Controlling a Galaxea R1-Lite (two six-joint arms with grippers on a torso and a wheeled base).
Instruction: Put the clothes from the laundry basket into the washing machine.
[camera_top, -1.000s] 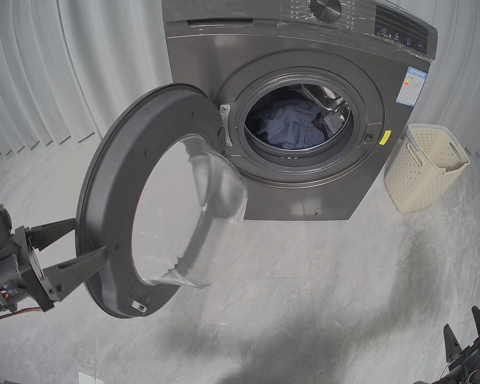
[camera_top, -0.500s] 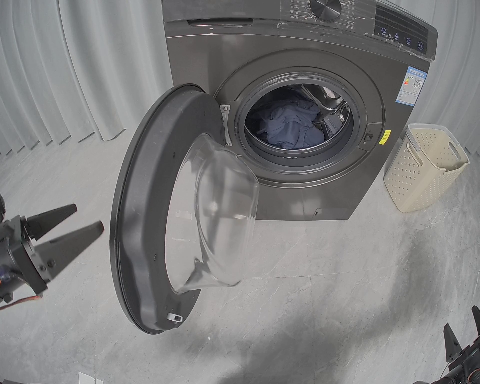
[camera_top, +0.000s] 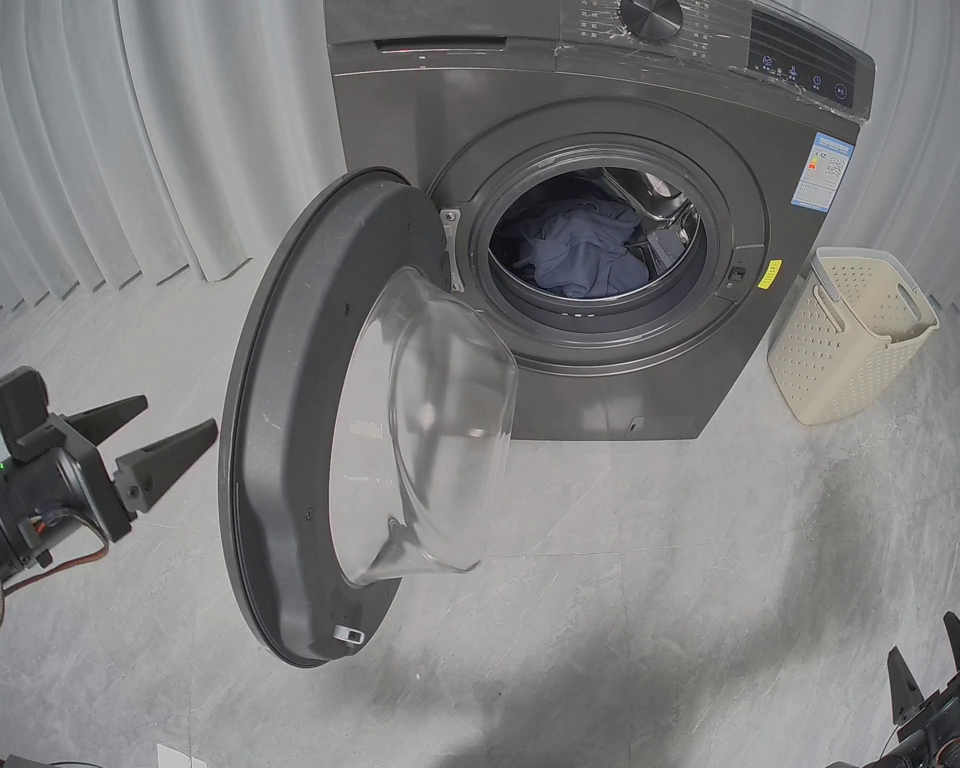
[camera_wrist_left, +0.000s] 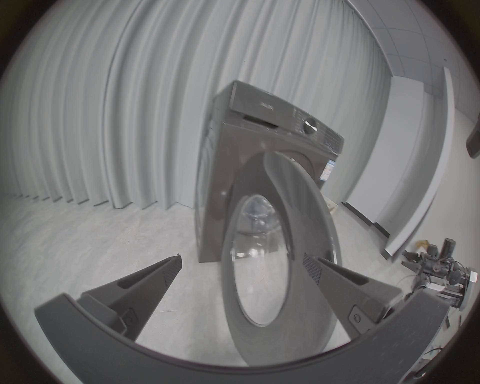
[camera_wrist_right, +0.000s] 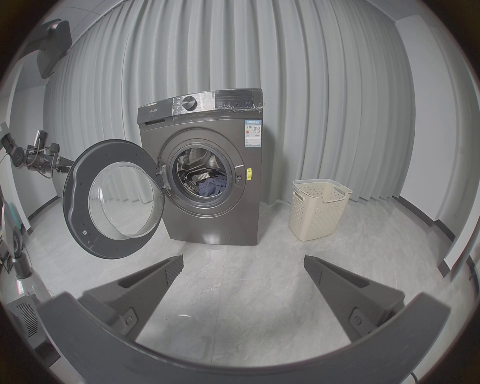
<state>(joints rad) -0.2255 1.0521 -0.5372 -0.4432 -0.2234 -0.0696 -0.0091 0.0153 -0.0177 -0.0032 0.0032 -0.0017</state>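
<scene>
**Washing machine** (camera_top: 420, 110): a dark grey front-loader. It stands on the tiled floor (camera_top: 650, 600) with a pleated curtain (camera_top: 150, 130) behind it. A control dial and a display panel run along the top of its front.

**Door** (camera_top: 290, 430): swung wide open on the hinge at the left of the washing machine's opening. Its clear, bowl-shaped window (camera_top: 440, 430) bulges toward the machine's front.

**Clothes** (camera_top: 585, 250): a blue-grey bundle lies inside the washing machine's drum, in the lower part, behind the door seal.

**Laundry basket** (camera_top: 850, 340): cream, perforated and upright on the floor. It stands just beside the washing machine's right side, near the front corner. The two do not touch.

**Left end effector** (camera_top: 180, 415): released, with both fingers spread and nothing between them. It is to the left of the washing machine, beyond the outer face of the open door. It is near the door's rim but apart from it, with its fingertips pointing toward the door.

**Right end effector** (camera_wrist_right: 242, 257): released, with fingers spread wide and nothing held. It is well apart from the washing machine, out in front and toward the machine's right. It faces the open drum and the basket.
</scene>
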